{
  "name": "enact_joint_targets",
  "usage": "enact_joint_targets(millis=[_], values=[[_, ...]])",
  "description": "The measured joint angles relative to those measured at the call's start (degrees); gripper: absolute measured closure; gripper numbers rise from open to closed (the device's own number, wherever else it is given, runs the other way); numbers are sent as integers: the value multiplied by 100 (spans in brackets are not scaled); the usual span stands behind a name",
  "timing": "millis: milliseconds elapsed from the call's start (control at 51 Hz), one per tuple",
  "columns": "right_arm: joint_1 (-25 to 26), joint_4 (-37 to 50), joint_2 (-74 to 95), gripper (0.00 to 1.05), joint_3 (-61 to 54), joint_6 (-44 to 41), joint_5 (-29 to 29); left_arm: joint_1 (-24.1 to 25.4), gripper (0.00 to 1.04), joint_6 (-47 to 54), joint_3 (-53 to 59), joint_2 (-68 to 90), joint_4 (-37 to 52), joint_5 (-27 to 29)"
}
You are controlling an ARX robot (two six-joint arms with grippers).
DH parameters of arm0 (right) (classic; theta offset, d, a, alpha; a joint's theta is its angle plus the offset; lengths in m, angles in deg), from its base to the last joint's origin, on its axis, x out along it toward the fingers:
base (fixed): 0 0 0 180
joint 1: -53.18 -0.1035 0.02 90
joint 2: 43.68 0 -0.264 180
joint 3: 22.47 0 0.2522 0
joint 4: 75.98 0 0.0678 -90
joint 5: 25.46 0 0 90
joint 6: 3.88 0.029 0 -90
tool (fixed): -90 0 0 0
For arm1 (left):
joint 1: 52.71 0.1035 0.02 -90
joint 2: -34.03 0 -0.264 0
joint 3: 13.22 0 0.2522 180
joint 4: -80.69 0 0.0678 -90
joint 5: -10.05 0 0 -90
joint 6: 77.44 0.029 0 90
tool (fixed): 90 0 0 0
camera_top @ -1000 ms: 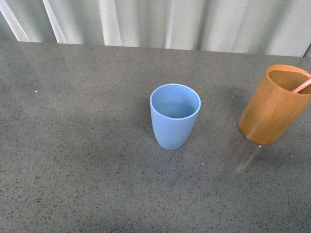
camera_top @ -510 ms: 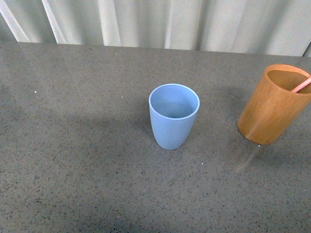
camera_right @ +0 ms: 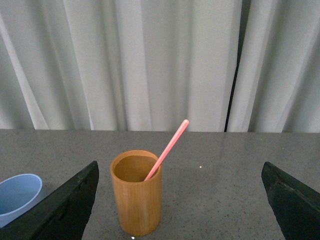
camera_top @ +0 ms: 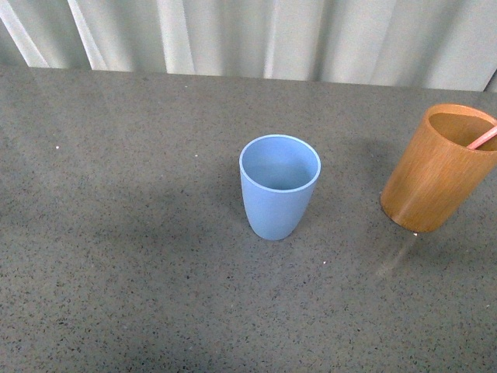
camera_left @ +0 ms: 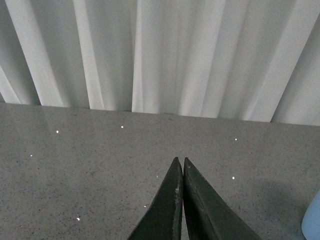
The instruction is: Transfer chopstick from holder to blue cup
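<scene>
The blue cup (camera_top: 279, 185) stands upright and empty in the middle of the grey table; its rim also shows in the right wrist view (camera_right: 17, 195). The wooden holder (camera_top: 439, 167) stands at the right edge of the front view, with one pink chopstick (camera_top: 483, 138) leaning out of it. From the right wrist, the holder (camera_right: 136, 192) sits ahead between the wide-apart fingers, and the chopstick (camera_right: 168, 148) slants up out of it. My right gripper (camera_right: 180, 172) is open and short of the holder. My left gripper (camera_left: 179, 161) is shut on nothing, over bare table. Neither arm shows in the front view.
A pale pleated curtain (camera_top: 272, 35) hangs behind the table's far edge. The table (camera_top: 116, 233) is dark speckled stone. A sliver of the blue cup (camera_left: 312, 220) shows at the edge of the left wrist view.
</scene>
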Motion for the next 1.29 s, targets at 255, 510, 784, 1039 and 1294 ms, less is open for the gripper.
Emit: enact_joint_targets(millis=[255, 510, 784, 1039, 1294], values=[[0, 0, 0, 10, 0, 0, -2, 0, 101, 0, 4, -868, -772, 0], [0, 0, 0, 10, 0, 0, 0, 0, 101, 0, 7, -1534, -1399, 0], [0, 0, 0, 10, 0, 0, 0, 0, 101, 0, 7, -2197, -2041, 0], [0, 0, 0, 10, 0, 0, 0, 0, 101, 0, 7, -2704, -2544, 0], [0, 0, 0, 10, 0, 0, 0, 0, 101, 0, 4, -3484, -3497, -2]])
